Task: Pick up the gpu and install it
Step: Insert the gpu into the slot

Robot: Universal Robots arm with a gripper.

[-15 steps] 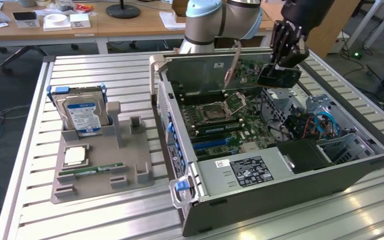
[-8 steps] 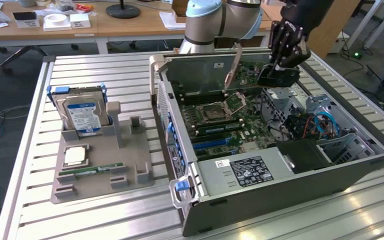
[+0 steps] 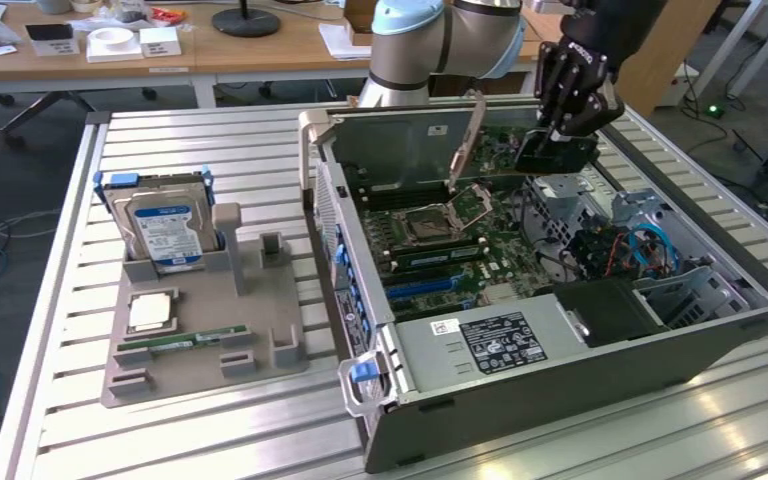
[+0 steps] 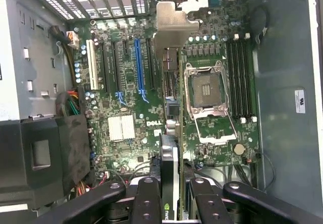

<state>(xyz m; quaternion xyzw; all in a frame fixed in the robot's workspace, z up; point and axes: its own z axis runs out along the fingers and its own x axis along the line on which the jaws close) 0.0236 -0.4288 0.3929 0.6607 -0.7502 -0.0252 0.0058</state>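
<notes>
A grey computer tower case (image 3: 558, 400) lies open on its side on a slatted aluminium table (image 3: 197, 130), with its green motherboard (image 3: 451, 265) facing up. The black multi-fingered gripper (image 3: 564, 135) hangs over the far part of the case, towards the exterior view's right. It is clamped on the gpu (image 3: 544, 158), a thin, flat, dark expansion card with a silver metal bracket at one end. In the wrist view the gripper (image 4: 174, 204) has its black fingers (image 4: 146, 199) on both faces of the gpu (image 4: 169, 156). The card is seen edge-on there, running away from the camera over the motherboard (image 4: 126, 88). It appears between the row of expansion slots, including the long blue slot (image 4: 139, 67), and the open, silver-framed processor socket (image 4: 207, 90). Its lower edge is well clear of the board. In the exterior view the processor socket (image 3: 438, 218) is near the middle of the case, and a grey power supply with a white label (image 3: 491, 340) fills the near end. On the exterior view's left, well apart from the case, a grey plastic holder (image 3: 184, 375) rests on the table. It carries an upright silver hard drive with a blue-white label (image 3: 164, 235), a square silver chip (image 3: 153, 312) and a narrow green RAM stick (image 3: 177, 345).
</notes>
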